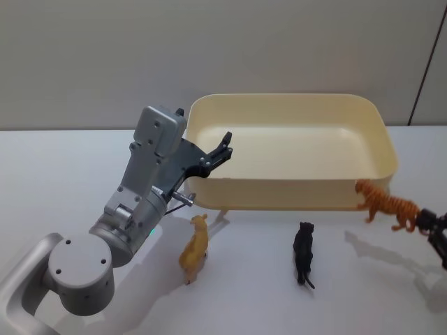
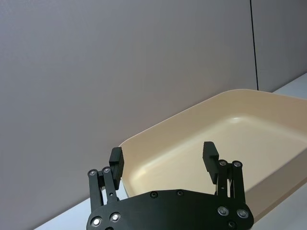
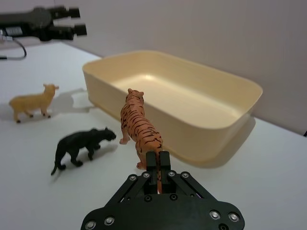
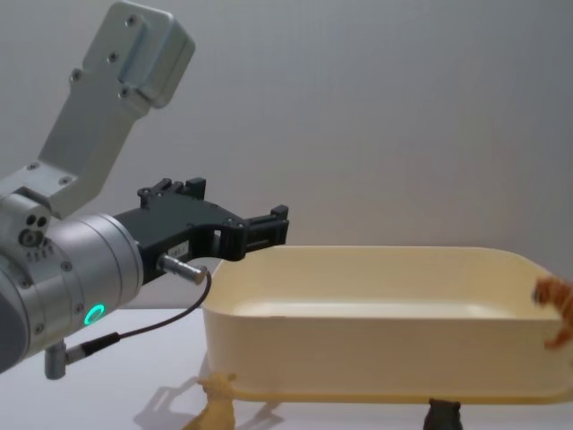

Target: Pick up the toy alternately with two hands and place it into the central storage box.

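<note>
Left fingers (image 4: 276, 224): I am holding them spread wide with nothing between them, hovering just above the near left corner of the central storage box (image 1: 279, 197) and pointing across its rim toward the inside
Left arm (image 1: 133, 209): it is reaching up and forward from the near left side of the desk (image 1: 63, 160), with its green ring light (image 4: 93, 314) glowing in the chest view
Right fingers (image 1: 426, 222): I am pinching them narrow on the rear end of the toy tiger (image 1: 380, 201), up in the air above the right side of the desk and outside the box
Toy tiger: it is facing the box, its head sitting just beside the outer wall at the near right corner; its paws are hanging clear of the desk
Central storage box: it is sitting open side up in the middle of the desk, toward the back, with one long wall turned to me
Black panther (image 1: 304, 257): it is standing on the desk in front of the box's near wall, between the tan animal (image 1: 195, 248) and the tiger and apart from both, pointing its head toward the box
Tan animal: it is standing on the desk near the box's near left corner, below and in front of my left fingers, pointing its head toward the box and keeping clear of the wall
</note>
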`<move>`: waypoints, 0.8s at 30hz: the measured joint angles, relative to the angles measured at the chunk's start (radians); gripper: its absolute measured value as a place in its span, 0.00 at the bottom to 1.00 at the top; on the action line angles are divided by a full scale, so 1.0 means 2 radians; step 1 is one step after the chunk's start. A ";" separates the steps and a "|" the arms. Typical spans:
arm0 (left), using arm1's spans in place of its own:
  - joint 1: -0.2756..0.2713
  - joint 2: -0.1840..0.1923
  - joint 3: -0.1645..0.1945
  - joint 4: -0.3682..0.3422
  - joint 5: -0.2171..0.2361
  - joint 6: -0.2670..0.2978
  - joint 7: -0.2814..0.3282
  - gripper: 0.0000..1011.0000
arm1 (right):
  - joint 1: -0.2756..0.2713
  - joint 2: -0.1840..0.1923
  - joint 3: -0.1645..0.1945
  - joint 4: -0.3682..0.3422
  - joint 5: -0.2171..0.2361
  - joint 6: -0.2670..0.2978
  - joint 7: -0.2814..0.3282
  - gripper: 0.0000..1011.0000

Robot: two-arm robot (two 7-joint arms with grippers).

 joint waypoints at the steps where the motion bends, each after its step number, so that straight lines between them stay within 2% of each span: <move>1: 0.000 0.000 0.000 0.000 0.000 0.000 0.000 0.99 | -0.001 0.001 0.002 -0.005 0.005 0.000 -0.003 0.04; 7: 0.000 0.000 0.000 0.000 0.000 0.000 0.000 0.99 | -0.002 0.003 0.011 -0.033 0.045 0.007 -0.029 0.04; 12: 0.000 0.000 0.000 0.000 0.000 0.000 0.000 0.99 | 0.011 -0.002 0.010 -0.047 0.054 0.021 -0.051 0.04; 16: 0.000 0.000 0.000 0.000 0.000 0.000 0.000 0.99 | 0.034 -0.017 -0.001 -0.048 0.043 0.038 -0.073 0.04; 24: 0.000 0.000 0.000 0.000 0.000 0.000 0.000 0.99 | 0.097 -0.068 -0.038 -0.028 -0.020 0.081 -0.111 0.04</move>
